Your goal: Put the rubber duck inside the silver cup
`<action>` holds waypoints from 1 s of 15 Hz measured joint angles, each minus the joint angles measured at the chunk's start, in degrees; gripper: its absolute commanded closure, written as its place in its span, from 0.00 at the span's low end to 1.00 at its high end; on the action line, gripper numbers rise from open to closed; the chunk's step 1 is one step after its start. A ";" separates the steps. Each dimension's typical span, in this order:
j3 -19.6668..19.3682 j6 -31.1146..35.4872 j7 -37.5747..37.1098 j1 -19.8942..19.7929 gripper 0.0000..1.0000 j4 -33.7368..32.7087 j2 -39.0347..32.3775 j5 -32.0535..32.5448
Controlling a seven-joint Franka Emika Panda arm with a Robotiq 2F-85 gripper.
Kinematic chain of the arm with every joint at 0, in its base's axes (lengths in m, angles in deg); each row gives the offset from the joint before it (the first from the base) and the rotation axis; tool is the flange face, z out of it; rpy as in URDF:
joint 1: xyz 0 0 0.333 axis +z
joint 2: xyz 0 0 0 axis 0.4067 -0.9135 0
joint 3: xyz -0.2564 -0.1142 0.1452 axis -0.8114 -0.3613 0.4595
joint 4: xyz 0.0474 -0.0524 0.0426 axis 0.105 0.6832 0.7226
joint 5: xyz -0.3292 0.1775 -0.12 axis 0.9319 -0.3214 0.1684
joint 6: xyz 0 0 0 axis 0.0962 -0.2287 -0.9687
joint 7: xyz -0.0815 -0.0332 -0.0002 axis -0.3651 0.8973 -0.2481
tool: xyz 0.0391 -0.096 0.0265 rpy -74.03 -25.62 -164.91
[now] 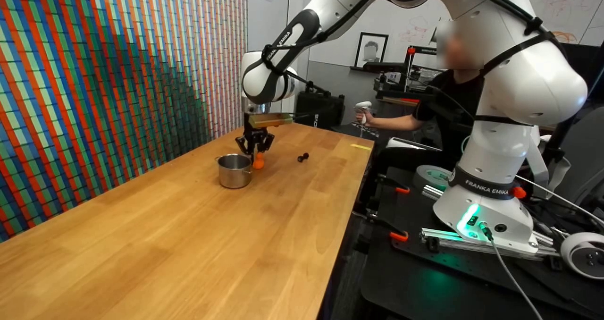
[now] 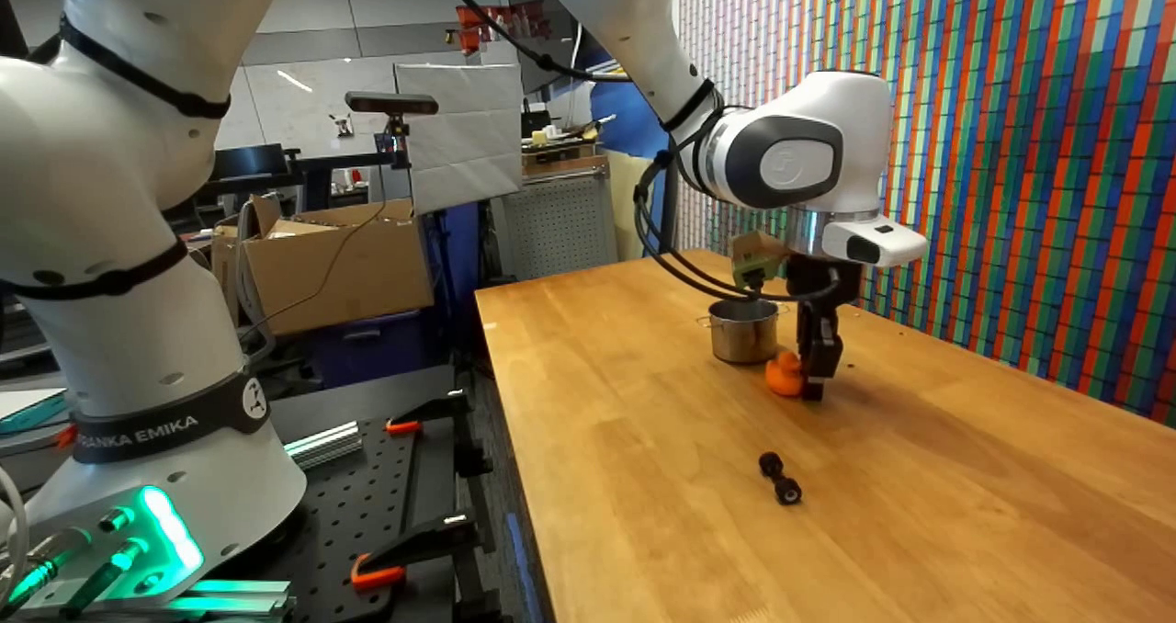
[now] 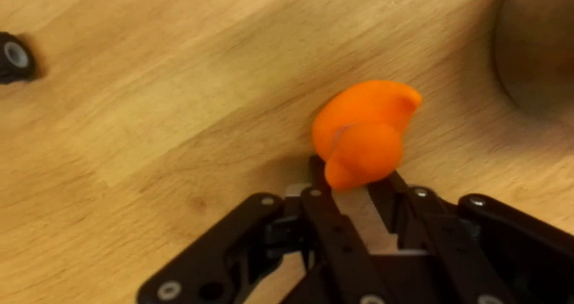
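The orange rubber duck (image 3: 365, 131) shows in both exterior views (image 1: 258, 161) (image 2: 785, 375), at table level or very close to it; I cannot tell whether it touches the table. My gripper (image 3: 354, 176) points down, its fingers drawn close together on either side of the duck's near part. The duck hides the fingertips in the wrist view. The gripper (image 1: 255, 155) also stands low beside the cup in both exterior views (image 2: 813, 386). The silver cup (image 1: 235, 171), a short shiny pot with small handles, stands upright right by the duck (image 2: 744, 334). Its wall (image 3: 536, 48) fills the wrist view's upper right.
A small black wheel-and-axle piece (image 2: 780, 478) lies on the wooden table (image 2: 625, 476), apart from the duck and also in an exterior view (image 1: 303, 157). One wheel (image 3: 15, 55) shows in the wrist view. A patterned wall (image 1: 108, 74) runs along the table's far side.
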 measured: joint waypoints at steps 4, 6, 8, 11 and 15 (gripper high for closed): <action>-0.01 -2.26 -2.57 0.00 0.05 1.46 0.95 -1.41; -0.05 -2.69 -3.96 0.00 0.22 2.95 1.97 -1.97; -0.16 -2.59 -5.52 0.01 0.36 4.85 3.42 -2.21; -0.27 -1.50 -7.28 0.05 0.59 7.84 6.01 -2.32; -0.32 1.40 -8.30 0.05 0.91 11.39 8.82 -2.37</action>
